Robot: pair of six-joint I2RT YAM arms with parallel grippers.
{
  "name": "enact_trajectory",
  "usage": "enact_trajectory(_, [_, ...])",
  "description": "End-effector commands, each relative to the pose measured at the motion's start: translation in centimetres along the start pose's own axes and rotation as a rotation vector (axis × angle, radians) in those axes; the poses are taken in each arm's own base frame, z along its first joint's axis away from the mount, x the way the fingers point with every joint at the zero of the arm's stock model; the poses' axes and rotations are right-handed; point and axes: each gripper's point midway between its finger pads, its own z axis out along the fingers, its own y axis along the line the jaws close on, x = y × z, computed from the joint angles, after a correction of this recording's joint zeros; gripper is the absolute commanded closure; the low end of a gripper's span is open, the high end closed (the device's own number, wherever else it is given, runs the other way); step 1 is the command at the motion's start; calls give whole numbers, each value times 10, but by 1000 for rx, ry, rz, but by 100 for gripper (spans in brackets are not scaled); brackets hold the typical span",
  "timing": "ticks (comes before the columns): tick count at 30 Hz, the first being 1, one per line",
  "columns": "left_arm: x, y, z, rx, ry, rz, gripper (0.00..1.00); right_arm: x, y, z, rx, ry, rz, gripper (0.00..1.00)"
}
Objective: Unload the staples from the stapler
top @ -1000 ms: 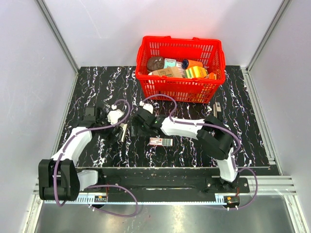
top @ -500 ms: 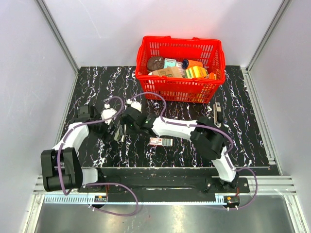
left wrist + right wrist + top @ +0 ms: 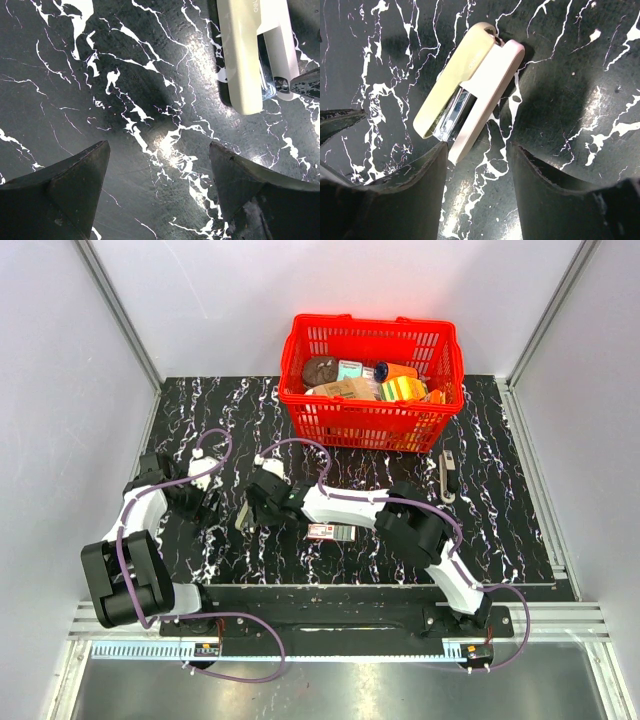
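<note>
A slim dark bar with a pale strip lies on the mat at the right, below the basket, far from both grippers. The stapler, a stubby beige-and-pink piece with a shiny chrome middle (image 3: 243, 517), lies at centre left. My right gripper (image 3: 477, 150) is open just in front of that piece (image 3: 470, 80), whose near pink end touches or nearly touches the left fingertip. My left gripper (image 3: 159, 150) is open and empty over bare mat, with the piece (image 3: 250, 55) to its upper right.
A small flat box with a white-and-red label (image 3: 331, 532) lies right of the beige piece. A red basket (image 3: 372, 418) with several packages stands at the back. The black marbled mat (image 3: 500, 530) ends at metal rails and grey walls.
My right gripper has moved left across the mat up to the beige-and-pink piece. My left arm has drawn back toward the left edge. The slim dark bar has not moved.
</note>
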Motion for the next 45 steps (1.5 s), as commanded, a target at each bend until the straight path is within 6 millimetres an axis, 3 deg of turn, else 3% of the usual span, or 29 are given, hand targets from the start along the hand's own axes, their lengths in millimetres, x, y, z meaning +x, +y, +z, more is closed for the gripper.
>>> enact_trajectory(1, [-15, 0, -5, 17, -63, 43, 14, -2, 14, -3, -27, -4, -18, 44])
enact_trajectory(8, [-19, -14, -11, 25, -90, 105, 7, 0, 14, -2, -19, 2, -31, 50])
enact_trajectory(14, [-15, -23, -5, 49, -70, 124, 7, -3, 24, -3, -29, -4, -49, 43])
enact_trajectory(19, [-12, -22, -2, 50, -56, 127, 7, 1, 21, 1, -17, 3, -49, 43])
enact_trajectory(27, [-19, -29, 1, 64, -63, 168, 5, 10, 6, 2, 18, 13, -53, 64])
enact_trajectory(35, [-31, -48, 18, 82, -9, 226, 4, 11, 4, 2, 20, 1, -50, 69])
enact_trajectory(45, [-26, -43, 43, 90, 49, 215, 6, 15, -1, 0, 11, -2, -52, 77])
